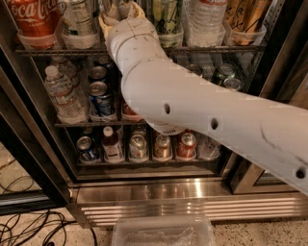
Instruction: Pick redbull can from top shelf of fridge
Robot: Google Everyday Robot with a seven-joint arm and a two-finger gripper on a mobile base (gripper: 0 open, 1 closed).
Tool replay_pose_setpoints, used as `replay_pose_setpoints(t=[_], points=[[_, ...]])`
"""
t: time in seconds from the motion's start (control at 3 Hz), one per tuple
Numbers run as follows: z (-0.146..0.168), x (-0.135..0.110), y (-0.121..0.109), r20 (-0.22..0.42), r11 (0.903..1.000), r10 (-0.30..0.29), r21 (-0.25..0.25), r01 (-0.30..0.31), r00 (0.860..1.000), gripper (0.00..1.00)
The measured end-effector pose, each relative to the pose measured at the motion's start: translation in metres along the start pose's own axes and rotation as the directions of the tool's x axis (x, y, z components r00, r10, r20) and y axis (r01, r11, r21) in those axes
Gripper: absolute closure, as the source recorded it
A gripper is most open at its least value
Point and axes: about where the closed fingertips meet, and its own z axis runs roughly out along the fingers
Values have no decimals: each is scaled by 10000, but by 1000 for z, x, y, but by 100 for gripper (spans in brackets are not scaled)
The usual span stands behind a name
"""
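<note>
My gripper (119, 13) is at the top edge of the view, reaching into the fridge (192, 192) at the top shelf (216, 48). My white arm (192, 105) crosses the picture from the lower right up to it. A slim silver can (118, 6) shows right at the gripper, mostly hidden by the wrist and cut off by the top edge; I cannot tell if it is the redbull can. Another silver can (78, 18) stands in a clear tub just left of the gripper. A green-and-cream can (166, 17) stands just right of it.
On the top shelf are a Coca-Cola bottle (31, 17), a water bottle (204, 19) and gold cans (245, 17). Lower racks hold a water bottle (60, 91), a blue soda can (101, 96) and short cans. A clear tub (163, 233) and cables (29, 226) lie on the floor.
</note>
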Motion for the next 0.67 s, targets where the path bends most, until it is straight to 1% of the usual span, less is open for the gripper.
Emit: replay_pose_setpoints(t=[0.33,0.67], points=[[0,0,0,1,10000,2,-1,-2,10000,100],[-5,-15,-1,166,9996,263,-91,-262,9995,100]])
